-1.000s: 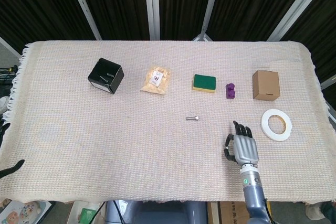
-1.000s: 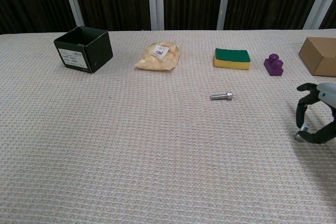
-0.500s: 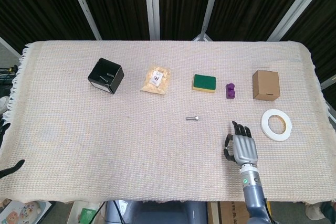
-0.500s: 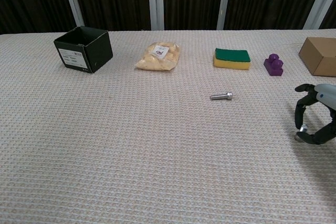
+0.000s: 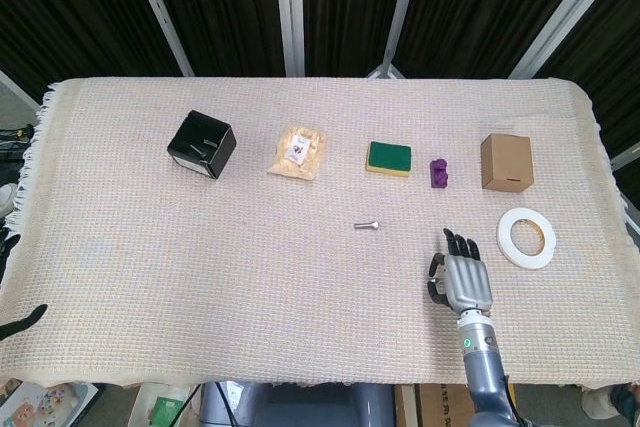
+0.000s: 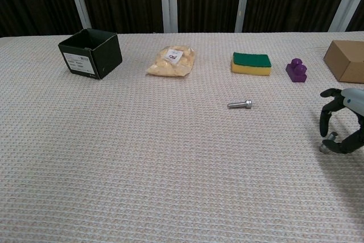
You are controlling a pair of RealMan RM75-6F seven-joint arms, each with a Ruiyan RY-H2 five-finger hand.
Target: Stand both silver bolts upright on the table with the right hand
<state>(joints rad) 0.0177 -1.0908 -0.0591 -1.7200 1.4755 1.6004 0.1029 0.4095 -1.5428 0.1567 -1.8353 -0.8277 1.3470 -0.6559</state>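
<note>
**Second bolt at the fingertips, first one not yet touched**

The change over the last second is small, and it shows only in the chest view. There the right robot hand (image 6: 343, 128) has drifted slightly upward in the picture. Its curled fingertips (image 6: 333, 136) now sit a little higher than they did. A small silver piece (image 6: 323, 148) shows just below them, on or very near the surface (image 6: 170, 169). It is likely one of the two bolts.

A second ago that piece looked tight against the fingertip, and now there seems to be a sliver of separation. That reads as the hand easing off after setting the bolt down. The piece is too small to tell whether it stands upright, or whether a finger still touches it.

The robot hand is narrow, with thumb and fingers curved toward each other and a gap between them. I cannot tell whether it still holds the piece. From the head view the right robot hand (image 5: 462, 281) has barely shifted, and it hides whatever lies beneath it.

The other silver bolt (image 6: 239, 104) has not moved. It lies on its side in the middle of the surface, well apart from the hand and in front of the green-and-yellow sponge (image 6: 251, 63).

So at best one bolt is nearly placed and one remains to be done. If the near bolt does stand, the fingers need to clear it without brushing it over.

Dark shapes at the left edge of the head view may be the left robot hand (image 5: 20, 319). Too little shows to tell how it is held.
</note>
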